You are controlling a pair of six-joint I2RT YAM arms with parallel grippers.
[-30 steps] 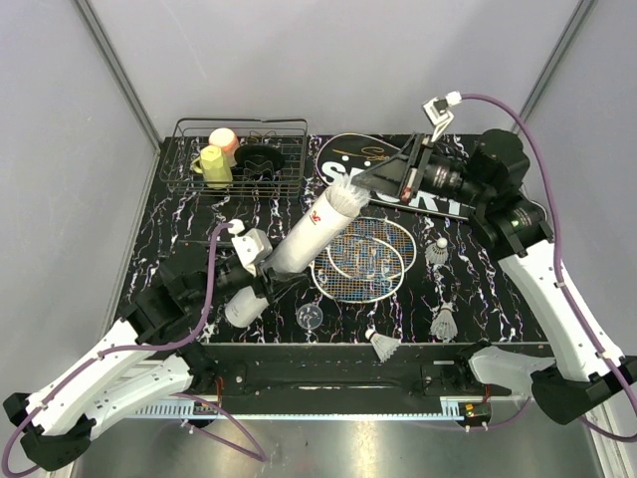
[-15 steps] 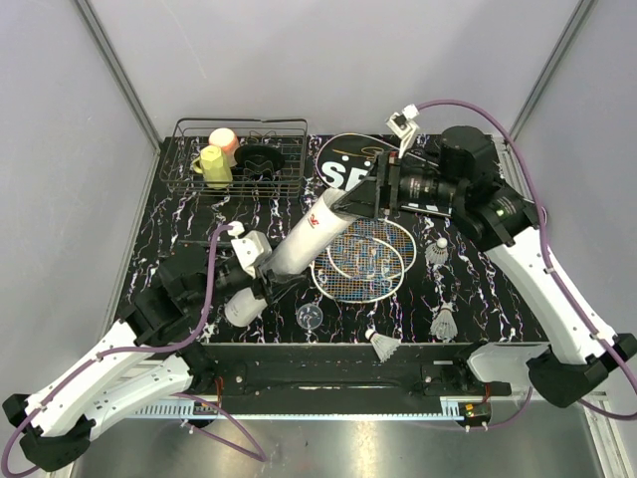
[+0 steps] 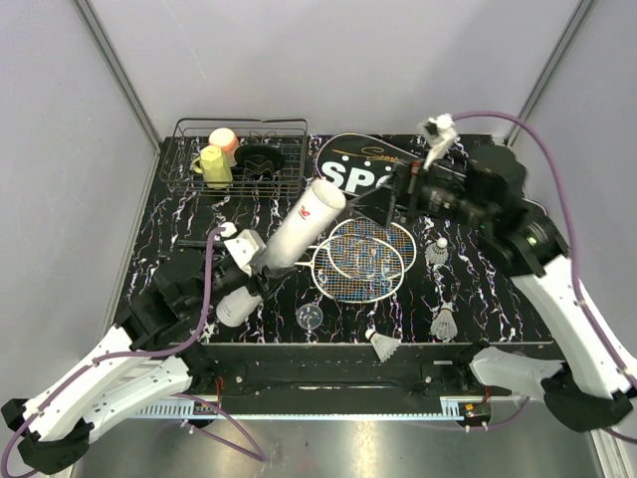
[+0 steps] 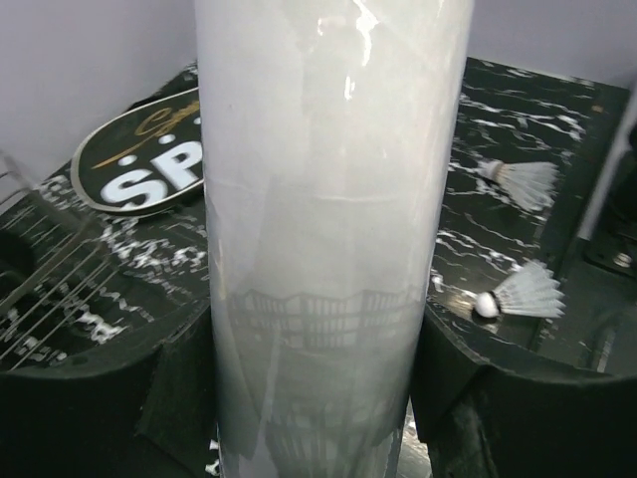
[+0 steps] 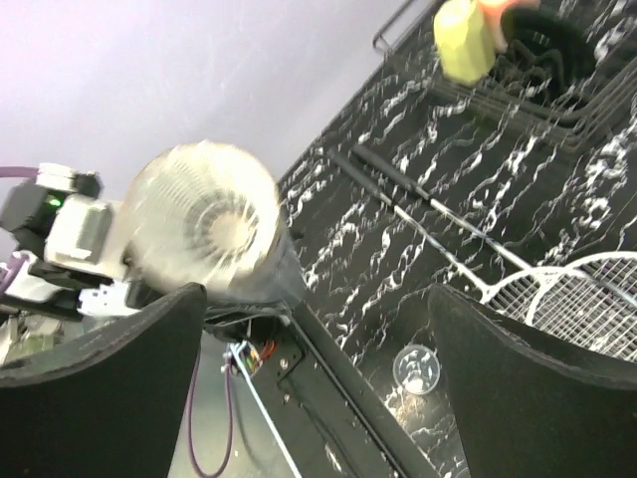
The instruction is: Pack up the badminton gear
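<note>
Overhead, from high behind the near edge: looks steeply down over the whole marbled table (image 3: 179, 234) up to the far wall. On the left wrist: sits close against the long white tube (image 4: 328, 239), faces far and right along it, and catches the black bag (image 4: 139, 169) and two shuttlecocks (image 4: 523, 291), also seen from overhead. On the right wrist: hangs at far right, faces left and nearward, and shares the tube's open end, the rackets (image 5: 587, 299) and the wire basket (image 5: 557, 119) with the overhead view.

White arm shells (image 3: 105, 383), black joints (image 3: 161, 304), purple cables (image 3: 205, 289)
</note>
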